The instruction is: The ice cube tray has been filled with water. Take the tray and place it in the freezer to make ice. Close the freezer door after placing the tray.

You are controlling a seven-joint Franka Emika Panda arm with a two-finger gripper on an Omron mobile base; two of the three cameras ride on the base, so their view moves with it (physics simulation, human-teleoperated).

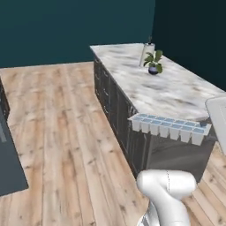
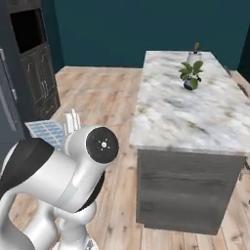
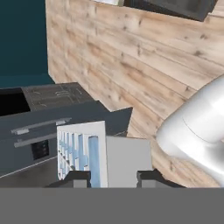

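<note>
Holding the ice cube tray [image 1: 170, 126] off the floor at my frame's right middle beside the marble island [image 1: 176, 90], gripper [image 3: 114, 175] fingers clamped on its pale edge at lower centre, light blue water [image 3: 92, 157] in the cells, potted plant [image 2: 190, 75] upper right, no writing I can read.

Ice tray off the counter, up in the air

The pale ice tray [image 1: 169, 125], blue water [image 3: 93, 160] in its cells, sits level between the pincer [image 3: 114, 179] tips.

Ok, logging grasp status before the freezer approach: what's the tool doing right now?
Tool: closed on the ice cube tray, carried in the air, off the counter.
</note>
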